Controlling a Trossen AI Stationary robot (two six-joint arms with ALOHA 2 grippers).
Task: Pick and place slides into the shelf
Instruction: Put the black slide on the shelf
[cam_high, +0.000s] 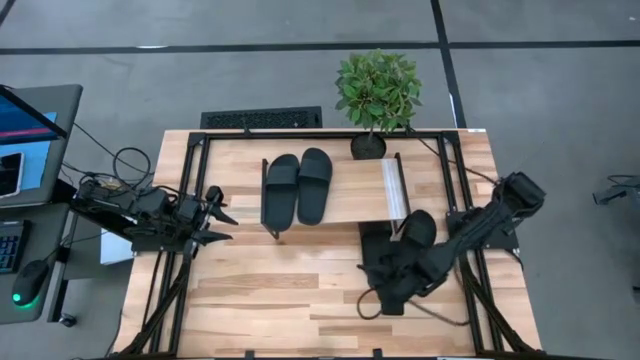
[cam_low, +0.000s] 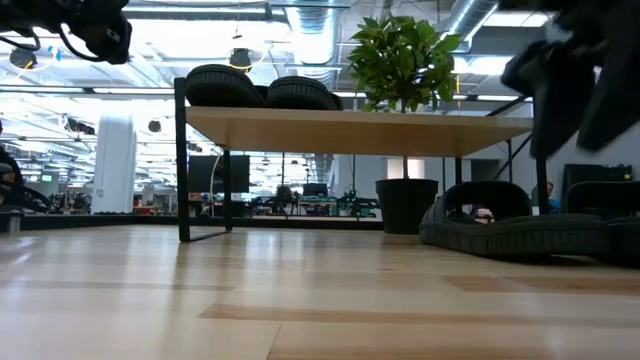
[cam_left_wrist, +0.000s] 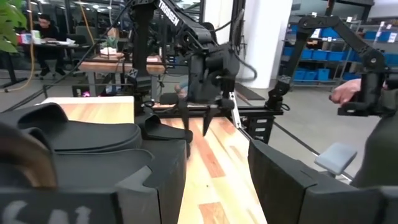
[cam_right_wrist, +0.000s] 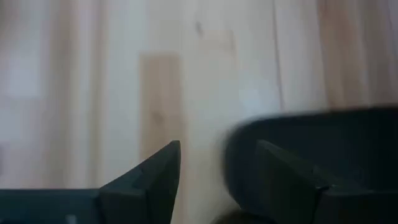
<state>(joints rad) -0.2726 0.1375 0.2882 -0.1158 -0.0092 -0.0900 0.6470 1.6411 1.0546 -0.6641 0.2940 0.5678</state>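
Right gripper (cam_left_wrist: 198, 118) open; its arm (cam_left_wrist: 180, 28) reads "TROSSEN"

Two slides (cam_high: 297, 187) lie on the shelf (cam_high: 350, 190).

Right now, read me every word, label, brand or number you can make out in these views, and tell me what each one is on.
"TROSSEN", white letters, partly cut off at the picture's edge: on the right arm, in the left wrist view.
Laptop screen in the high view: too small to read.
Slides, shelf, plant pot: no readable text.
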